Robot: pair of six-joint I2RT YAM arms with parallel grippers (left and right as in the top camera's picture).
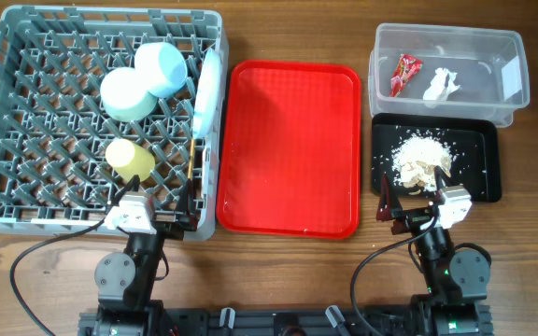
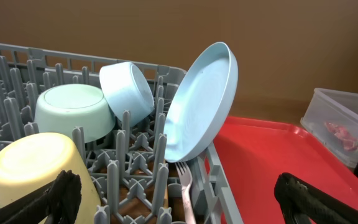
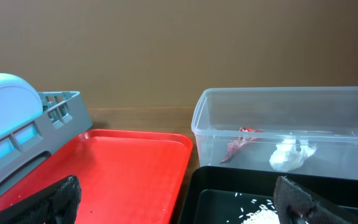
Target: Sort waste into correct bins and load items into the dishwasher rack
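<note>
The grey dishwasher rack (image 1: 26, 121) holds a pale green bowl (image 1: 127, 93), a small blue-white bowl (image 1: 162, 67), a yellow cup (image 1: 130, 159) and the pale plate (image 1: 207, 89) on edge at its right side. A white fork (image 2: 185, 183) lies below the plate (image 2: 204, 102). The fork lies near the rack's right wall. The clear tub (image 1: 512, 56) holds the red wrapper (image 1: 405, 73) and white tissue (image 1: 442, 84). The black tray (image 1: 479, 159) holds beige food scraps (image 1: 423, 159). My left gripper (image 2: 179, 202) is open and empty over the rack's front right corner. My right gripper (image 3: 182, 202) is open and empty at the black tray's front left.
A large red serving tray (image 1: 292, 149) lies between the rack and the bins, with nothing on it. Loose rice grains (image 1: 386, 154) are scattered in the black tray. The wooden table's front edge lies just below both grippers.
</note>
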